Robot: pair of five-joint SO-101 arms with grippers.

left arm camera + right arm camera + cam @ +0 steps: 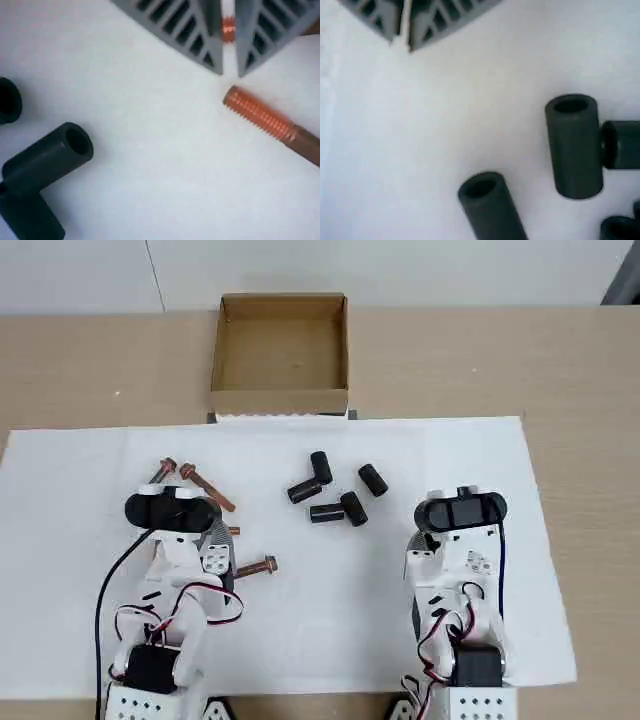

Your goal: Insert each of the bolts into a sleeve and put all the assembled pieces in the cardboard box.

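Presently, all stock is unassembled. Bolts, copper: loose on the white sheet at the left, beside the left arm, several partly hidden under it. Sleeves, black, five: clustered at centre between the arms, likely so either can reach. Cardboard box: far centre, empty. Left gripper: jaws drawn to a narrow slit; the copper thread seen through it probably lies beneath, ungripped. Right gripper: jaws nearly together, holding nothing, near the sleeves, some cut off at its view's edge.
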